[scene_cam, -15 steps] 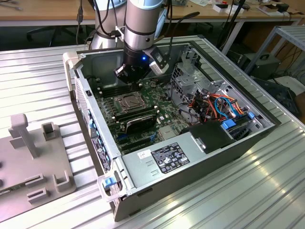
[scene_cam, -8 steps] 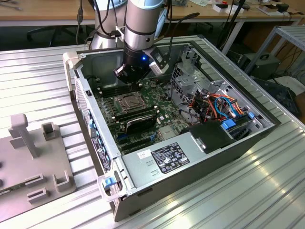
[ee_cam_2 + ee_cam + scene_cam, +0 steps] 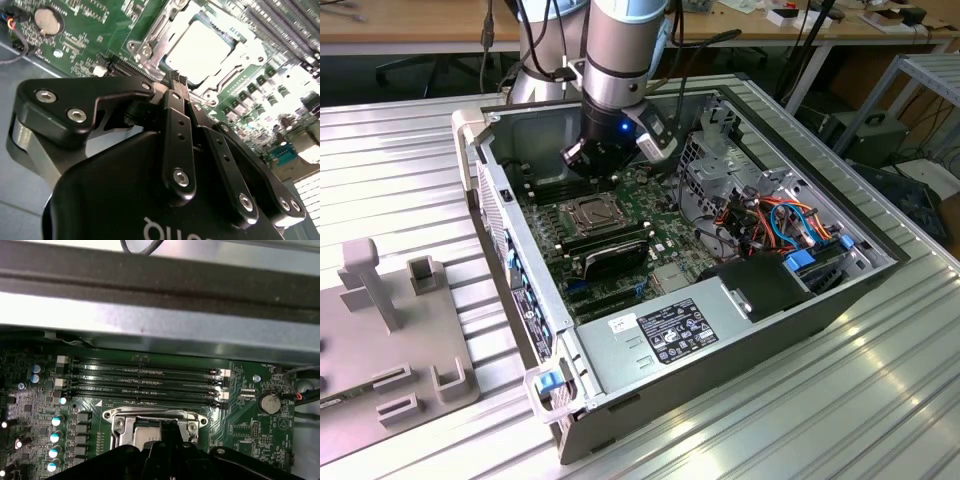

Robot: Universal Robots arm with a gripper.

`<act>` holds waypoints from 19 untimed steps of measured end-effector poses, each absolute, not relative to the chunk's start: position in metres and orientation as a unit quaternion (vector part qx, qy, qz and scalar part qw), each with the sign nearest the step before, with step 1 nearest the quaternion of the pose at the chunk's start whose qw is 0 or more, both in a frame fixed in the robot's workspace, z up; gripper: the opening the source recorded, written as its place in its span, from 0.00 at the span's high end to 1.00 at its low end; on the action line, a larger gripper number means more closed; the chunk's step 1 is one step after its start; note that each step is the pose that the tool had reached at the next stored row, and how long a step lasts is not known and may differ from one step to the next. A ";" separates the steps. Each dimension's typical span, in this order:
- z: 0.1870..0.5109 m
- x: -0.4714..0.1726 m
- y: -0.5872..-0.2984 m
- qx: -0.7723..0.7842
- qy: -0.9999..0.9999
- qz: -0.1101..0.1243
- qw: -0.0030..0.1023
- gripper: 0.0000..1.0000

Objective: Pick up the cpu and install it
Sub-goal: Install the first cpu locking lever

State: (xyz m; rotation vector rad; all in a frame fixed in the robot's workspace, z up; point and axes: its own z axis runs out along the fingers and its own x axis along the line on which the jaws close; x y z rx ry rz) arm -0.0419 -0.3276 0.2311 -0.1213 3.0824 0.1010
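The cpu [image 3: 200,45] is lying flat in the socket [image 3: 150,37] on the motherboard [image 3: 95,30], its pale metal top facing up and the socket's metal frame sitting around it; in the first wrist view the cpu [image 3: 147,432] is showing partly behind the dark fingers, below the rows of long black memory sticks [image 3: 145,372]. The gripper [image 3: 176,76] is hanging just above the socket's edge with its two fingers pressed together and nothing between them, so the claw is clenched on empty air. In the exterior view the arm [image 3: 620,50] is reaching straight down into the open computer case [image 3: 520,300], wrist vertical, the gripper [image 3: 603,170] hovering over the board behind the socket [image 3: 588,215]. A white label is sitting on the power supply [image 3: 670,330] at the case's near end, its print too small to read. A round coin battery [image 3: 270,402] is sitting on the board beside the memory sticks.
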 end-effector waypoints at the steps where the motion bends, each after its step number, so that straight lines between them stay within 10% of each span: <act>1: 0.231 -0.042 -0.330 -0.039 0.998 0.032 0.028 0.89; 19: 0.230 -0.049 -0.349 -0.040 0.999 0.016 0.018 0.89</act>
